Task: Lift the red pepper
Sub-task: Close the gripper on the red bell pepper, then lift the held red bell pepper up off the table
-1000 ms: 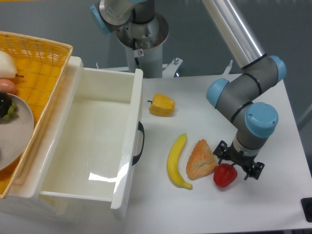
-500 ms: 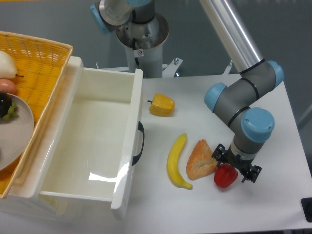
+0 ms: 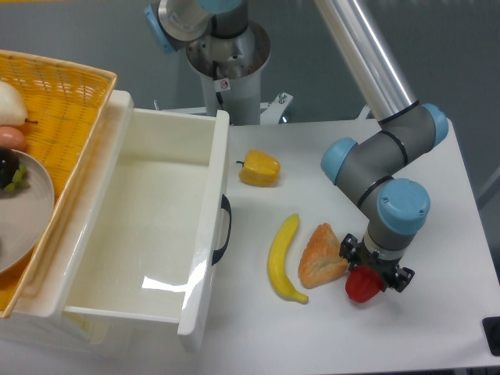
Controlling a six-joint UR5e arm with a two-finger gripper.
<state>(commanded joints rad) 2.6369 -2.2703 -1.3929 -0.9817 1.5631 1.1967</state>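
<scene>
The red pepper (image 3: 360, 288) lies on the white table at the front right, just right of an orange pastry wedge. My gripper (image 3: 374, 271) points straight down over it, and its dark fingers (image 3: 348, 250) straddle the pepper's upper half. The jaws have begun to close from fully open, so the gripper is closing around the pepper. The pepper's top and stem are hidden under the wrist.
The orange pastry wedge (image 3: 320, 256) touches or nearly touches the pepper's left side. A banana (image 3: 283, 258) lies left of it. A yellow-orange pepper (image 3: 259, 169) sits further back. A white open drawer (image 3: 211, 234) and a wicker basket (image 3: 62, 86) fill the left.
The gripper has moved a little left and down over the red pepper, covering more of it. The pepper has stayed in place.
</scene>
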